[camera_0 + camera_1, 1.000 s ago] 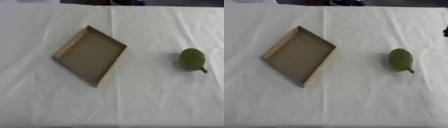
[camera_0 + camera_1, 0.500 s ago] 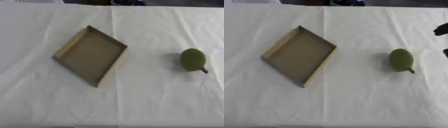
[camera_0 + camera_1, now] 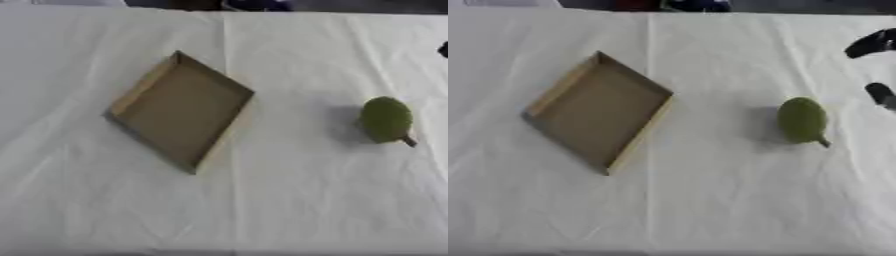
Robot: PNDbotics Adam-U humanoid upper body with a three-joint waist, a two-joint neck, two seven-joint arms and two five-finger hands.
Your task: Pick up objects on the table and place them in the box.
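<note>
Green fruit (image 3: 802,120), pear-like w/ short stem pointing down-right, lay on white tablecloth (image 3: 710,200), right of centre, well apart from cardboard box (image 3: 597,117). Box sat left of centre, turned cornerwise, open, nothing inside.

Right hand (image 3: 873,44) showed only at right edge of both eye views as dark finger shapes, above and right of the fruit, not touching it and holding nothing; too little visible to tell how far spread. Left hand not seen.

Handling (judgement): fruit prob. light, rigid, smooth skin, rounded so may roll or slip. Best taken across widest part of body, not by stem.

No brands, labels or writing readable on box or cloth.
</note>
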